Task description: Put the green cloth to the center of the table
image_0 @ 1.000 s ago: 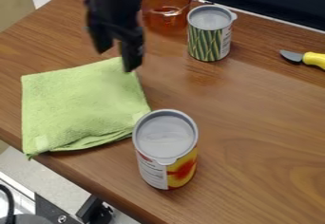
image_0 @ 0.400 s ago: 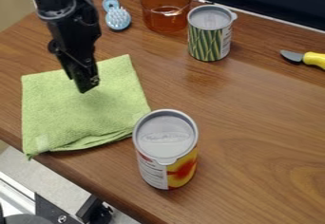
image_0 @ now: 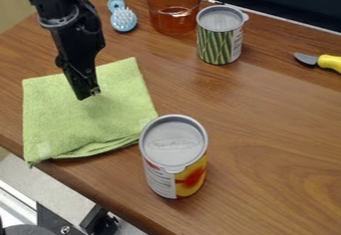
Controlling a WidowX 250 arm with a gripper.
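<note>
The green cloth (image_0: 100,117) lies flat on the left part of the brown table (image_0: 266,124), by the near edge. It is folded, and you can see its layers along the near side. The black tool (image_0: 88,95) points down at the cloth, over its far half. The tool is nearly closed, and it does not touch the cloth.

A tall can (image_0: 174,154) with a gray lid stands up right beside the cloth's near right corner. Its side is white, yellow and red. On the far side, a can with green and yellow stripes (image_0: 218,40) stands up, and it has a gray lid too. A see-through orange cup (image_0: 174,17) is just left of that can. A blue brush (image_0: 124,20) lies left of the cup. At the far right is a small knife (image_0: 327,62) with a yellow handle, and its gray blade points left.
</note>
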